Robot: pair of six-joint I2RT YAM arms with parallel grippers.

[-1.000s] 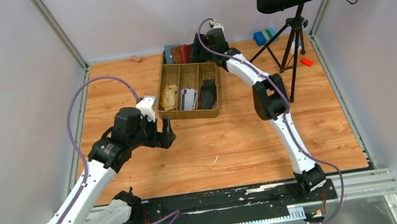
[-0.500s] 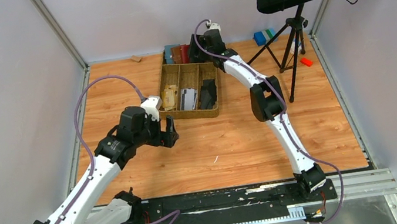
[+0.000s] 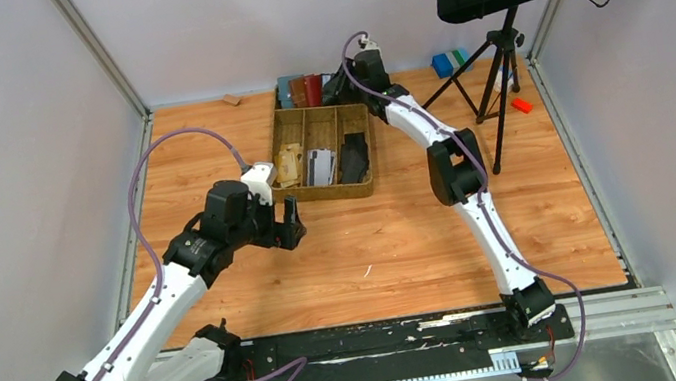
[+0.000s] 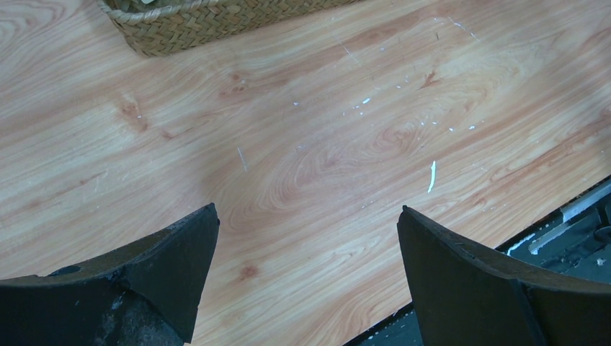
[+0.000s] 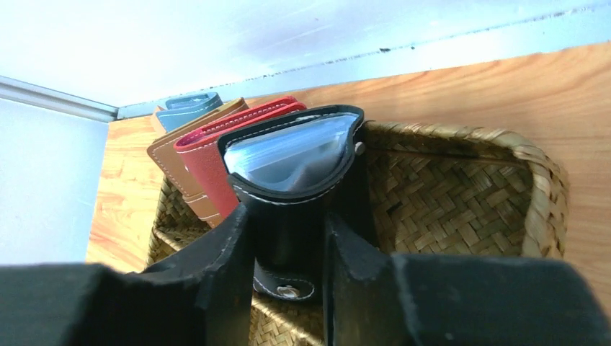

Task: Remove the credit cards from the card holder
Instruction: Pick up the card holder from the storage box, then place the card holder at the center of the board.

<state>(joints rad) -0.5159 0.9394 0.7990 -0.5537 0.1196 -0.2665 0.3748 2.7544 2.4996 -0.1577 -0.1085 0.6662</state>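
Both sides of the black card holder (image 5: 295, 155), upright in the far basket (image 5: 461, 187) beside a red wallet (image 5: 205, 148), are now pinched by the right end effector (image 5: 288, 227), which was wide a second ago; lifting it out looks possible next. The left end effector (image 4: 306, 238) hangs wide over the worktop (image 4: 324, 130).

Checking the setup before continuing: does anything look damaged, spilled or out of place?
Nothing spilled. The table has white scratches and flecks beneath the left gripper. The card holder stands upright in the right gripper.
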